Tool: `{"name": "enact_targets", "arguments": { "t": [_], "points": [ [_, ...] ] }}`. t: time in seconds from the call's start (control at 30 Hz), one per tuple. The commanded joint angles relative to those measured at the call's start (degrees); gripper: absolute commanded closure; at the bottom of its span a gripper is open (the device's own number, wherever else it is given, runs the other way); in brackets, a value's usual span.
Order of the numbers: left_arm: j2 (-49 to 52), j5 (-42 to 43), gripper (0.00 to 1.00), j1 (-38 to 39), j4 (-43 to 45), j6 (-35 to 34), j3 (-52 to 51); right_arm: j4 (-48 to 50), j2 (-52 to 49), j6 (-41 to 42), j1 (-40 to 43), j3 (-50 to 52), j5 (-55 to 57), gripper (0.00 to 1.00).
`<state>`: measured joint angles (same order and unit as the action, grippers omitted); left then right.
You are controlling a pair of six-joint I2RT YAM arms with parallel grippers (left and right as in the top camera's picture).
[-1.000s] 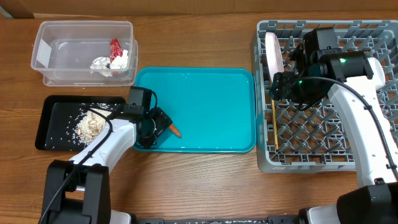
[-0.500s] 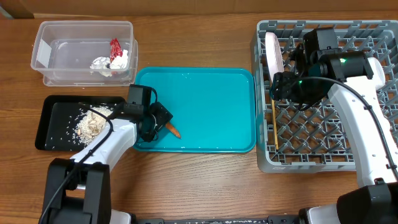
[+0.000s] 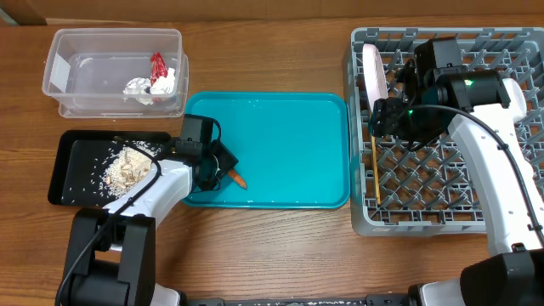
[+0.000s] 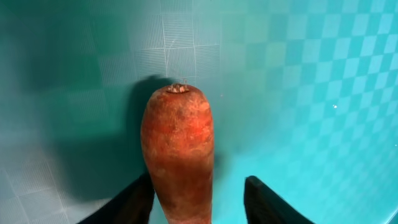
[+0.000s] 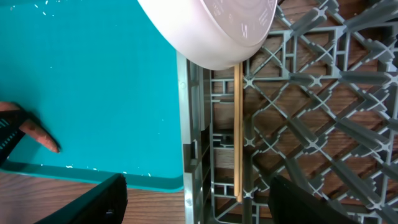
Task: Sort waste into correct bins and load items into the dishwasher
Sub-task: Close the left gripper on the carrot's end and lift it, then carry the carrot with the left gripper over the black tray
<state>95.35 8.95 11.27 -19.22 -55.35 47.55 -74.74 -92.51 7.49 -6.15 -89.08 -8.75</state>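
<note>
Left gripper [image 3: 219, 170] is sitting low over the lower left corner of the teal tray [image 3: 289, 136], nose toward the carrot stick [image 3: 239, 178]. Overhead, the gripper body is covering the stick's near end; only the orange tip is showing.

Left wrist view: the stick is lying on the tray floor between the two dark fingers [image 4: 130, 202], blunt end pointing up the frame, lower end cut off by the bottom edge. The left-hand finger is showing right against the stick's side. A strip of teal is showing between the stick and the right-hand finger. Jaws are straddling the stick but not clamped on it. Fingers are cut off below the tips, so contact lower down cannot be judged.

Right gripper [image 3: 382, 119] is hovering over the left side of the dish rack [image 3: 416, 187], just below the plate [image 3: 371, 72], which is standing on edge in the rack's upper left. Right wrist view: its fingers are showing only as dark wedges at the bottom corners, spread wide, nothing between them. Chopsticks [image 5: 237, 130] are lying along the rack's left edge under the plate rim; one stick or two cannot be told.

Clear tub [image 3: 59, 51], upper left, is holding the tissue [image 3: 140, 87] and red wrapper [image 3: 157, 64]. Black tray [image 3: 64, 153] is holding the food scraps [image 3: 123, 167], its right end partly hidden by the left arm [image 3: 144, 200].
</note>
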Motion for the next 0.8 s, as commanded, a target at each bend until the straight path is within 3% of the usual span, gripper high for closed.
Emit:
{"name": "enact_targets", "arguments": {
  "t": [0.0, 0.1, 0.4, 0.77],
  "points": [
    [2.3, -0.7, 0.53, 0.4, -0.6, 0.1, -1.0, 0.3, 1.5, 0.0, -0.2, -0.3, -0.3, 0.25],
    [2.3, -1.9, 0.61, 0.4, -1.2, 0.5, -1.0, 0.3, 1.5, 0.0, -0.2, -0.3, -0.3, 0.25],
    [2.4, -3.6, 0.66, 0.4, -1.9, 1.2, -1.0, 0.3, 1.5, 0.0, -0.2, -0.3, -0.3, 0.25],
    [2.3, -3.5, 0.86, -0.5, -1.9, 2.4, -0.8, 0.3, 1.5, 0.0, -0.2, -0.3, -0.3, 0.25]
  ]
}}
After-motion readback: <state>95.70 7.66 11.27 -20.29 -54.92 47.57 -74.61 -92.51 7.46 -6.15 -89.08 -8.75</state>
